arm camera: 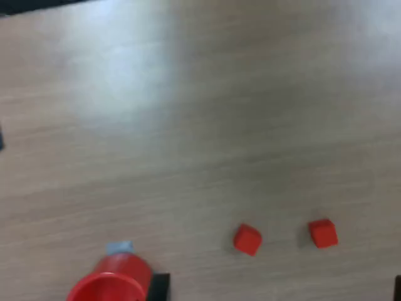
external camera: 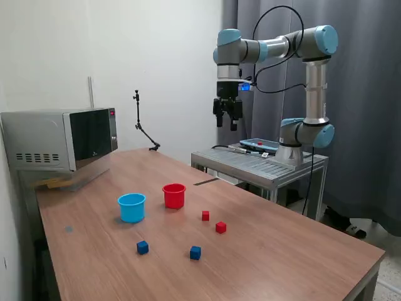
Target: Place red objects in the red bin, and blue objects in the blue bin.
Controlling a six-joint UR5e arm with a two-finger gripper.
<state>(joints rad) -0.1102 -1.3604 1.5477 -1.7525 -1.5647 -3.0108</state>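
Note:
Two small red cubes lie on the wooden table (external camera: 282, 251), one (external camera: 205, 216) nearer the cups and one (external camera: 220, 227) closer to the front; the wrist view shows them too (arm camera: 247, 239) (arm camera: 323, 232). Two dark blue cubes (external camera: 143, 248) (external camera: 195, 253) sit nearer the front edge. The red cup (external camera: 174, 195) (arm camera: 111, 283) stands upright beside the light blue cup (external camera: 131, 207). My gripper (external camera: 229, 123) hangs high above the table's far edge, well away from every cube, holding nothing; its fingers are wide open.
A microwave (external camera: 62, 138) stands at the exterior view's left on the table's back corner. A thin black stand (external camera: 143, 128) rises at the far edge. The arm's base sits on a metal cart (external camera: 260, 164) beyond the table.

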